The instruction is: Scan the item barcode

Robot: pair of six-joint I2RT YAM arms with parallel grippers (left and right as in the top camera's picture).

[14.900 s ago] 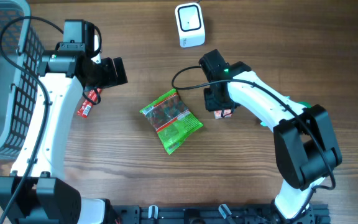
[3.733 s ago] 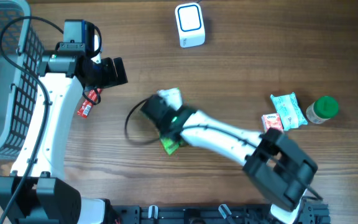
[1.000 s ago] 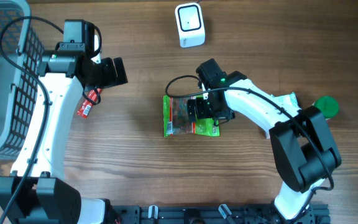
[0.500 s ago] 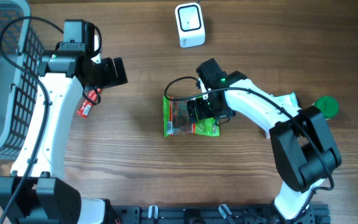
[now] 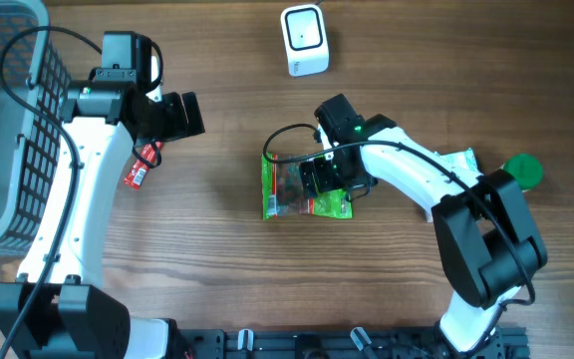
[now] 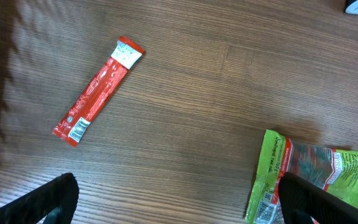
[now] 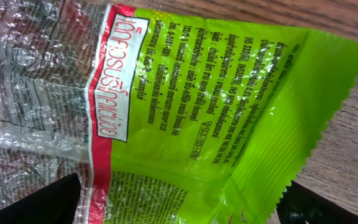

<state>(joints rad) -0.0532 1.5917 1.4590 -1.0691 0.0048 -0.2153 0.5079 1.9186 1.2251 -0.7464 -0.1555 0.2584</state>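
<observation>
Hovering wide open, right gripper [image 5: 332, 179] is straddling green snack packet [image 7: 229, 106], Thai-looking script showing on its red band; left gripper [image 5: 174, 115] is hanging open just beside red stick sachet [image 6: 97, 91].

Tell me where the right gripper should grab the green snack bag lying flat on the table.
Pinch the green snack bag at its crimped, serrated end, coming straight down with the open right gripper. The bag lies flat, and that wrinkled end looks slightly raised off the table.
</observation>
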